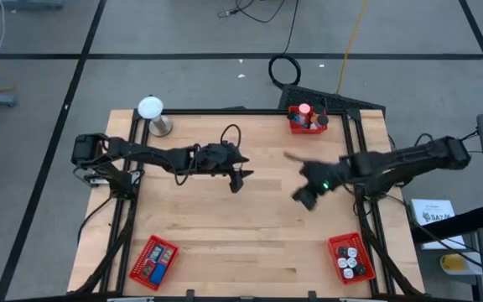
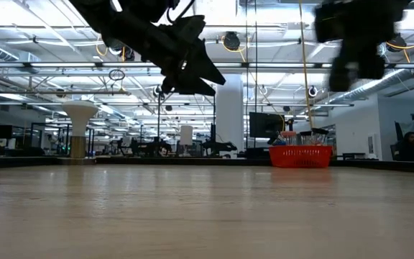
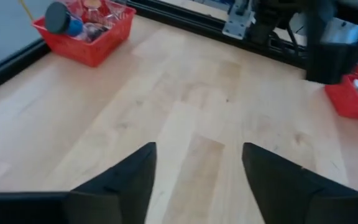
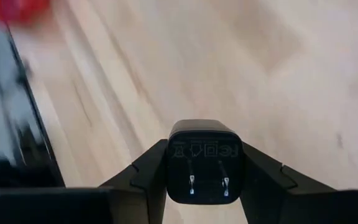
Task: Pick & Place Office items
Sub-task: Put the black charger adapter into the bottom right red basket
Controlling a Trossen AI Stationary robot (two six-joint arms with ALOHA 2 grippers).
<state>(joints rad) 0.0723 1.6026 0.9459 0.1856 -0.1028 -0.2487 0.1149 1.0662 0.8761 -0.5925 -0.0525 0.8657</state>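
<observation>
While the left tool gapes empty, the right tool grips one black charger

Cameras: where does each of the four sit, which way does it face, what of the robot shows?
High: overhead, straight down; both arms, table, three red baskets.
Low: table height, level across; both arms overhead, far red basket.
Left wrist: past the open left gripper at bare wood; right arm beyond.
Right wrist: right gripper shut on a black charger plug.
Shared: high, low and left wrist all show the far basket.
</observation>
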